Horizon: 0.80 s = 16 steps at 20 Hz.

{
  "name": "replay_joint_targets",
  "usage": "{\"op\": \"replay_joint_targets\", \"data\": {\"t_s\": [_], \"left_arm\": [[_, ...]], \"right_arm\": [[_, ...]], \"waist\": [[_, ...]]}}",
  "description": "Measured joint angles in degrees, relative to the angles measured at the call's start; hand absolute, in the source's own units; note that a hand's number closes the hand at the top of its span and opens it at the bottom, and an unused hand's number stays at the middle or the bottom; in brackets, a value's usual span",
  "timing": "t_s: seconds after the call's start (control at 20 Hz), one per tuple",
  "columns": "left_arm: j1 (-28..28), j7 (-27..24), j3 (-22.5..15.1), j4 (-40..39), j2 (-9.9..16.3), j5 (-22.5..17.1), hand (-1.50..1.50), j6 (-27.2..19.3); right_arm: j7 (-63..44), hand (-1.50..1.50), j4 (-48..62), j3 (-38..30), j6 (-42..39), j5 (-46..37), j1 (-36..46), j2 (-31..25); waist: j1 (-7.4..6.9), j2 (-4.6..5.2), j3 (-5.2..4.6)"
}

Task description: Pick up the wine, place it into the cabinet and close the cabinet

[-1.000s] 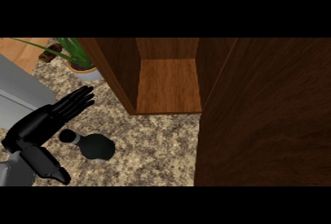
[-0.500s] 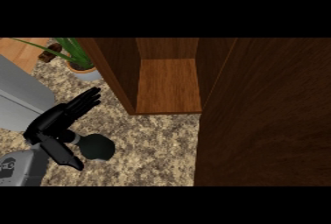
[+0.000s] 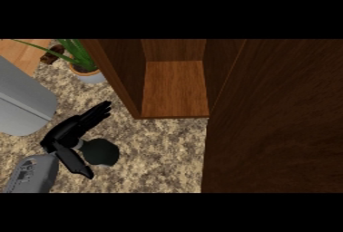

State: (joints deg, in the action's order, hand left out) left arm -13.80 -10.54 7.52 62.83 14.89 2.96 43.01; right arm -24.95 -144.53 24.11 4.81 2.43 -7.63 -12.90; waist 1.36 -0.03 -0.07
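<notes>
The wine bottle (image 3: 102,152) stands upright on the speckled stone counter (image 3: 154,158). From above it shows as a dark round shape with a grey neck. My left hand (image 3: 66,132) is just left of it, open. Its straight fingers (image 3: 94,114) point up and to the right past the bottle, and its thumb (image 3: 77,164) stretches out below, so the bottle sits in the gap between them. I cannot tell whether the palm touches it. The wooden cabinet (image 3: 175,88) stands open beyond the bottle, its shelf bare. My right hand shows nowhere.
The cabinet's dark door (image 3: 271,122) hangs open and fills the view's right side. A potted plant (image 3: 81,67) stands at the cabinet's left corner. A large light grey rounded object (image 3: 23,104) lies at the left edge, and a wooden board (image 3: 20,50) behind it.
My left hand has shifted right and closed in on the bottle, and more of its grey forearm has come into view at the lower left. The bottle has not moved.
</notes>
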Motion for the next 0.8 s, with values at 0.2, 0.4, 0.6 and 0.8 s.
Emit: {"op": "replay_joint_targets", "data": {"t_s": [0.2,0.4,0.6,0.8], "left_arm": [[0.47,-5.43,-1.31,-4.30,0.07,3.29,-1.50,-0.68],[-0.36,-8.74,-2.20,-8.37,0.56,5.52,-1.50,-1.41],[0.04,-11.93,-2.97,-11.82,0.34,6.98,-1.50,-2.99],[-1.81,-13.51,-2.04,-17.18,-0.34,6.48,-1.50,-4.14]], "right_arm": [[0.37,-1.50,-0.07,0.31,0.26,-0.01,-0.41,-0.04],[0.38,-1.50,-0.11,-0.22,0.15,0.02,-0.31,-0.49],[-0.65,-1.50,-0.27,-0.46,0.40,0.15,0.46,-0.69],[-0.91,-1.50,-0.19,-0.13,1.07,0.09,1.00,-0.39]], "waist": [[0.01,-0.02,-0.01],[-0.07,-0.01,-0.01],[-0.06,-0.04,-0.02],[0.06,0.00,-0.03]]}}
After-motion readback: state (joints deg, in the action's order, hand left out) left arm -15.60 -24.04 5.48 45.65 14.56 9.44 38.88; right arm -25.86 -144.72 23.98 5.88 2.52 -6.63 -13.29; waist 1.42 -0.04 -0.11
